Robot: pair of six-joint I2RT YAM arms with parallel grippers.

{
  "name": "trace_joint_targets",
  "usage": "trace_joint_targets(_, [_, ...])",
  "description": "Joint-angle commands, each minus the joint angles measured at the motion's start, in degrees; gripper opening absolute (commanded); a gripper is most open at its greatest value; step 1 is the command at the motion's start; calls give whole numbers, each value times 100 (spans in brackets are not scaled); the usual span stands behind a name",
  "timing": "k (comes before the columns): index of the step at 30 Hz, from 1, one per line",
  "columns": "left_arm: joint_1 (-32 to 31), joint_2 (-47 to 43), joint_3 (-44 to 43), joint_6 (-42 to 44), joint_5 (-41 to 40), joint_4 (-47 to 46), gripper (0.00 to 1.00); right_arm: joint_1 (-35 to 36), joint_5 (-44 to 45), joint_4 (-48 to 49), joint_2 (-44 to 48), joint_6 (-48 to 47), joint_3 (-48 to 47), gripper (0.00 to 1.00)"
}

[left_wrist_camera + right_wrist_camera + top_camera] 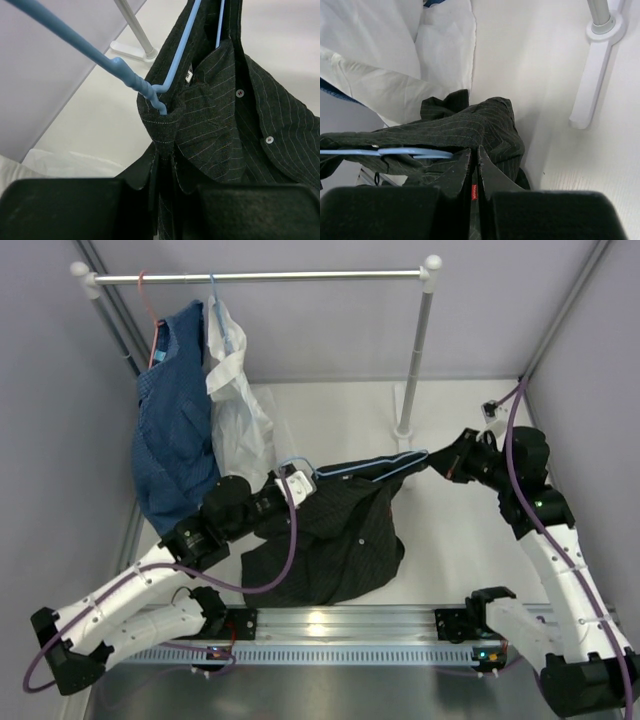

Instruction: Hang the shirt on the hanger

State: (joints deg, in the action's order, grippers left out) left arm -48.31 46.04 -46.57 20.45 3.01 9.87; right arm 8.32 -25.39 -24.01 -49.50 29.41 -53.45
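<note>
Left tool point(164, 162) and right tool point(475, 156) each pinch the black pinstriped button-up shirt point(340, 530), lifted partly off the white counter point(450, 540). The thin light-blue wire hanger point(125, 70) is threaded through its collar. Next, likely, a shoulder needs easing over the wire.

A blue garment point(172, 430) and a white shirt point(232, 410) hang side by side from the rail point(260, 277), above the counter point(470, 430).

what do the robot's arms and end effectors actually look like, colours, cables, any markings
The left arm and right arm both have white link shells joined by rounded black joints. A purple cable loops along each arm. The left end effector and right end effector have matte black fingers, and the right one carries a small red label.
</note>
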Motion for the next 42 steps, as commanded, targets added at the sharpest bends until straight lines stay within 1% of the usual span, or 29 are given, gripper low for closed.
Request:
trace_joint_targets(1, [-143, 106, -19, 179, -239, -249, 0, -199, 420, -253, -113, -295, -499, 0])
trace_joint_targets(8, [-599, 607, -142, 354, -1151, -11, 0, -208, 947, -815, -104, -672, -877, 0])
trace_joint_targets(13, [-776, 835, -195, 460, -1407, 173, 0, -225, 1483, -1132, -236, -1024, -1080, 0])
trace_joint_targets(16, [-986, 1029, -256, 565, -1776, 348, 0, -216, 1703, -1255, -376, -1288, -1167, 0])
trace_joint_targets(17, [-1100, 1073, -274, 583, -1847, 384, 0, -216, 1669, -1247, -394, -1288, -1176, 0])
trace_joint_targets(20, [-1145, 1196, -423, 382, -1795, 446, 0, -173, 994, -1142, -447, -1122, -1124, 0])
trace_joint_targets(21, [-1145, 1214, -571, 224, -1742, 463, 0, -120, 574, -1037, -421, -1026, -1063, 0])
trace_joint_targets(24, [-1145, 1398, -914, -154, -1724, 498, 0, 379, -86, -633, -237, -709, -739, 0])
trace_joint_targets(25, [-1136, 1486, -1229, -460, -1837, 516, 0, 842, -150, -457, -27, -404, -589, 0])
trace_joint_targets(26, [-1136, 1600, -1415, -637, -1891, 612, 0, 1134, -116, -20, 123, -218, -248, 0])
trace_joint_targets(27, [-1136, 1845, -1625, -960, -1917, 700, 0, 1764, 76, 280, 420, -51, -36, 0])
trace_joint_targets(28, [-1136, 1986, -2089, -1120, -1961, 796, 0, 2048, 156, 579, 571, 325, 158, 0])
trace_joint_targets(29, [-1145, 2144, -2320, -1287, -1927, 1024, 0, 2277, 244, 869, 686, 494, 525, 0])
trace_joint_targets(30, [-1136, 2389, -2522, -1602, -1883, 1095, 0, 2723, 567, 1246, 800, 617, 668, 0])
trace_joint_targets(31, [-1145, 2488, -2707, -1744, -1813, 1131, 0, 2954, 787, 1371, 966, 741, 765, 0])
trace_joint_targets(32, [-1136, 2558, -2978, -1885, -1647, 1123, 0, 3165, 1216, 1494, 1029, 768, 957, 0])
trace_joint_targets(33, [-1136, 2620, -3103, -2043, -1576, 1131, 0, 3602, 1447, 1670, 1090, 786, 1046, 0])
trace_joint_targets(35, [-1136, 2778, -3453, -2369, -1540, 1114, 0, 4009, 1834, 1811, 1135, 760, 1239, 0])
trace_joint_targets(36, [-1128, 2822, -3560, -2570, -1540, 1053, 0, 4359, 2244, 1856, 1118, 751, 1302, 0])
trace_joint_targets(38, [-1119, 2919, -3736, -2677, -1426, 965, 0, 4669, 2590, 2084, 1030, 707, 1433, 0])
trace_joint_targets(39, [-1119, 2928, -3824, -2765, -1191, 903, 0, 4766, 2887, 2137, 977, 707, 1504, 0])
trace_joint_targets(41, [-1119, 2841, -3799, -2800, -987, 640, 0, 4907, 3091, 2243, 880, 733, 1583, 0])
trace_joint_targets(42, [-1119, 2788, -3720, -2618, -638, 578, 0, 4908, 3197, 2234, 958, 750, 1609, 2])
